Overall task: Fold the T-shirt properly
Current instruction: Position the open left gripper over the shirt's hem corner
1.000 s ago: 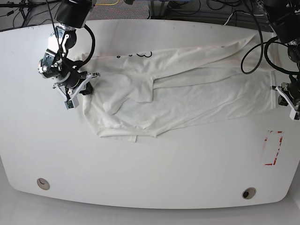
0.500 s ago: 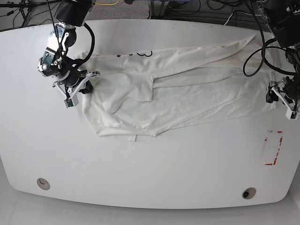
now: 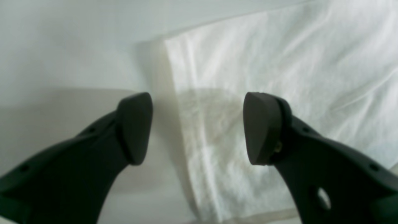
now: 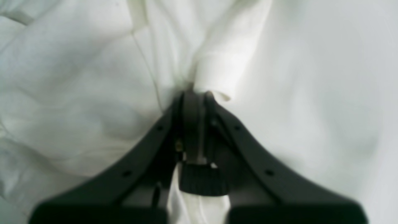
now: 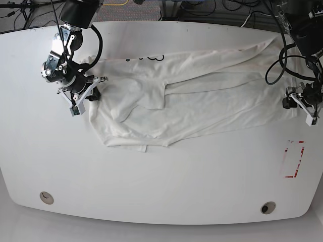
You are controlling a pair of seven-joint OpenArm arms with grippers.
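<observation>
The T-shirt (image 5: 202,101) lies spread and rumpled across the middle of the white table (image 5: 161,186). It looks thin, light and limp, so I'd grip hems and corners. The right gripper (image 4: 194,96) is pinched tight on a bunched fold at one end; the left gripper (image 3: 197,127) stands wide, straddling the far hem.

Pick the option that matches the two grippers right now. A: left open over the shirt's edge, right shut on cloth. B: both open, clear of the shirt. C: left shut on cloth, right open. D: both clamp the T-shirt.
A: the left gripper stands with jaws wide apart above the T-shirt edge, while the right gripper is closed on a bunched fold of cloth.
</observation>
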